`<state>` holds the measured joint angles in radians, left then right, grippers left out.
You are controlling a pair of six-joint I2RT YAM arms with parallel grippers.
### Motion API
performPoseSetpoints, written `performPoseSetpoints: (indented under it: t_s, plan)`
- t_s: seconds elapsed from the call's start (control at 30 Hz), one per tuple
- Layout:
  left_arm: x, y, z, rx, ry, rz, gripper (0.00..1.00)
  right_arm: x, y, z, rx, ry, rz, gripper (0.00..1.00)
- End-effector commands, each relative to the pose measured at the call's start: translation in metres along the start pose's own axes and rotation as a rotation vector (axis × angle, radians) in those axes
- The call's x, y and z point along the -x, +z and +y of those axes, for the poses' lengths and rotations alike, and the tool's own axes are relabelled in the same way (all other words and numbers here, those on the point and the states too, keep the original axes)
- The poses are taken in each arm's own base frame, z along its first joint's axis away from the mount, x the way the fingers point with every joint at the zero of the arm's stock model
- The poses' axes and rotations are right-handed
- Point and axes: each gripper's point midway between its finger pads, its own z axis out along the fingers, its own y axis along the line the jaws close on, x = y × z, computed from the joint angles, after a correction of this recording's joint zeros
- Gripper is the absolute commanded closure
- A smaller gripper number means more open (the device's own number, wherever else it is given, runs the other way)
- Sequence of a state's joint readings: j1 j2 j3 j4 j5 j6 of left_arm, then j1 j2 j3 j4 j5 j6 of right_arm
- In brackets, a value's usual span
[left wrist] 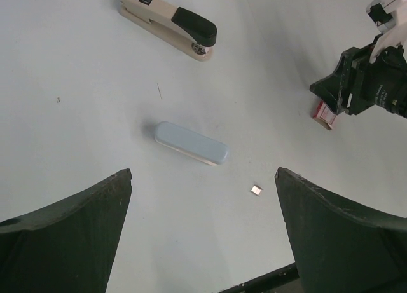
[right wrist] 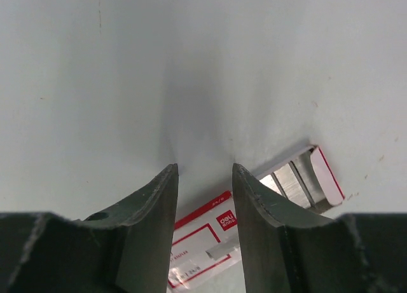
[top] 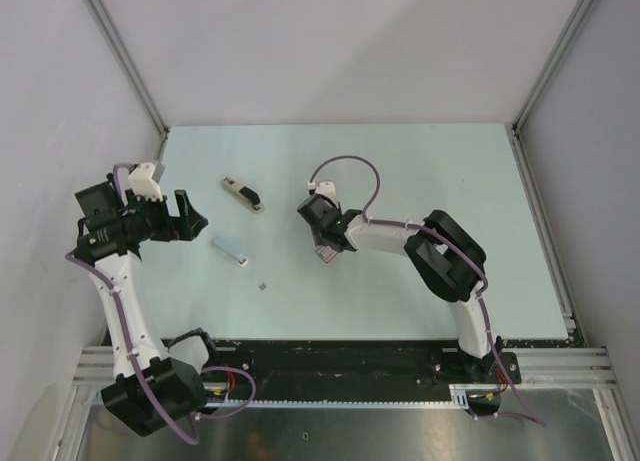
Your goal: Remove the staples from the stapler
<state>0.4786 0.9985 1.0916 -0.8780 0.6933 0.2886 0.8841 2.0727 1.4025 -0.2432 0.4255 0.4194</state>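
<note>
Pale table: stapler lies diagonal, dark end near-right; left claw agape, right claw part shut

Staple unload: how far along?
Done: little to show; one small metal bit lies loose.
In hand: right gripper hovers over a red-and-white staple box; left gripper is open and empty.
Left: the cream-and-black stapler lies closed, neither gripper on it.
</note>
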Motion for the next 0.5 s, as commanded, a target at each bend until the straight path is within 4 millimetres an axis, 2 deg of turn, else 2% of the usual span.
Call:
performPoseSetpoints:
  t_s: [0.0, 0.23, 0.3, 0.47]
  plan:
    - [0.001, -0.004, -0.007, -0.022, 0.024, -0.022, 0.01, -0.008, -0.017, -0.013, -0.072, 0.019, 0.003, 0.56]
    - [0.0, -0.004, -0.01, -0.039, 0.025, -0.02, 0.01, -0.018, -0.025, -0.022, -0.116, 0.031, -0.002, 0.55]
    - [-0.001, -0.003, -0.01, -0.044, 0.022, -0.016, 0.01, -0.01, -0.026, -0.02, -0.092, 0.031, -0.021, 0.53]
    - [-0.002, -0.004, -0.01, -0.04, 0.024, -0.014, 0.01, 0.026, -0.029, -0.005, 0.035, 0.02, -0.108, 0.49]
